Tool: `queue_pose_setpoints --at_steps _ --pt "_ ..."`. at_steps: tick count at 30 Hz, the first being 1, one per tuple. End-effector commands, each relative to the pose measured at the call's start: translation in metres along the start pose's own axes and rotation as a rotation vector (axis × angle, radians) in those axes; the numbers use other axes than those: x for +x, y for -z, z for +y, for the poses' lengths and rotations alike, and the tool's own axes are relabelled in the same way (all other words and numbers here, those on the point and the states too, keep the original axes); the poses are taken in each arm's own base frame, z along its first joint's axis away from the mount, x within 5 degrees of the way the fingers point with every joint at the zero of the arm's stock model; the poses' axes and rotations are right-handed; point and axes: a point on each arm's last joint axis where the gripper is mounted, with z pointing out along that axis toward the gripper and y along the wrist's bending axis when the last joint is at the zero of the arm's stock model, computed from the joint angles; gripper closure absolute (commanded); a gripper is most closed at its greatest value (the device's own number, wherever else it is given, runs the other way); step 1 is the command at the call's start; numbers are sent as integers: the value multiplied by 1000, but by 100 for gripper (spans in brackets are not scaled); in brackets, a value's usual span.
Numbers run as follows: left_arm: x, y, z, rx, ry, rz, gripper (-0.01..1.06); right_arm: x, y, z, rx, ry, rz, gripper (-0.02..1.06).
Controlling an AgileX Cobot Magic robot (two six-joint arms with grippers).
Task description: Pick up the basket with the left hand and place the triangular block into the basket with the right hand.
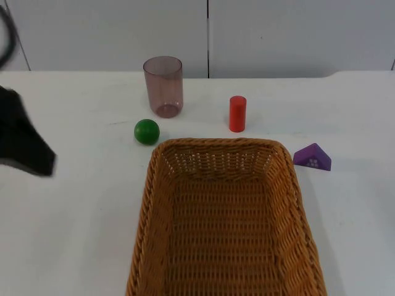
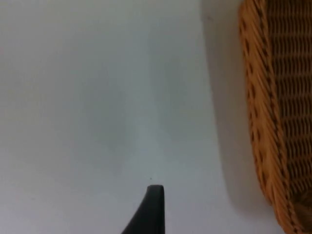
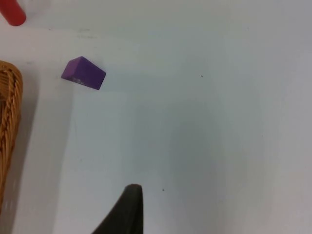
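Note:
A large woven wicker basket (image 1: 225,151) lies on the white table, front and centre, with nothing inside it. The purple triangular block (image 1: 312,158) rests on the table just right of the basket's far right corner, apart from it. My left gripper (image 1: 28,148) hovers at the table's left side, well left of the basket; the left wrist view looks past the gripper (image 2: 152,207) at the basket's woven wall (image 2: 258,112). My right gripper (image 3: 127,209) hangs over bare table, with the purple block (image 3: 84,73) and the basket's rim (image 3: 9,112) ahead of it.
Behind the basket stand a translucent purple-brown cup (image 1: 163,86), a green ball (image 1: 147,131) and an upright red cylinder (image 1: 237,113). The cylinder (image 3: 10,12) is also in the right wrist view. A grey partition wall (image 1: 210,34) closes the table's far edge.

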Motion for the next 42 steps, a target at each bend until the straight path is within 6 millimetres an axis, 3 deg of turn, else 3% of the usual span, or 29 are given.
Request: queue_pose_setpoints --at_steps 1,2,6,7,10,23,37,40,42 --pt "-4 -30 -18 26 -35 54 18 -2 2 0 1 4 -20 1" --pt "-4 -30 -18 26 -35 54 18 -2 2 0 1 4 -20 1" --pt "-2 -73 -38 17 -55 122 18 -2 2 0 1 4 -17 1" --pt "-2 -73 -38 17 -55 122 18 -2 2 0 1 4 -17 1" --pt "-1 -102 -53 10 -77 193 18 -2 2 0 1 4 -15 1" --pt "-14 -156 -79 -6 -63 198 18 -2 2 0 1 4 -17 1" --pt "-8 -189 -70 -45 16 195 19 -1 1 -1 4 7 -10 1" --pt "-8 -190 -70 -45 26 199 39 -1 1 -2 13 15 -10 1" --pt "-8 -190 -70 -45 26 200 62 -1 1 -2 16 19 -9 1"
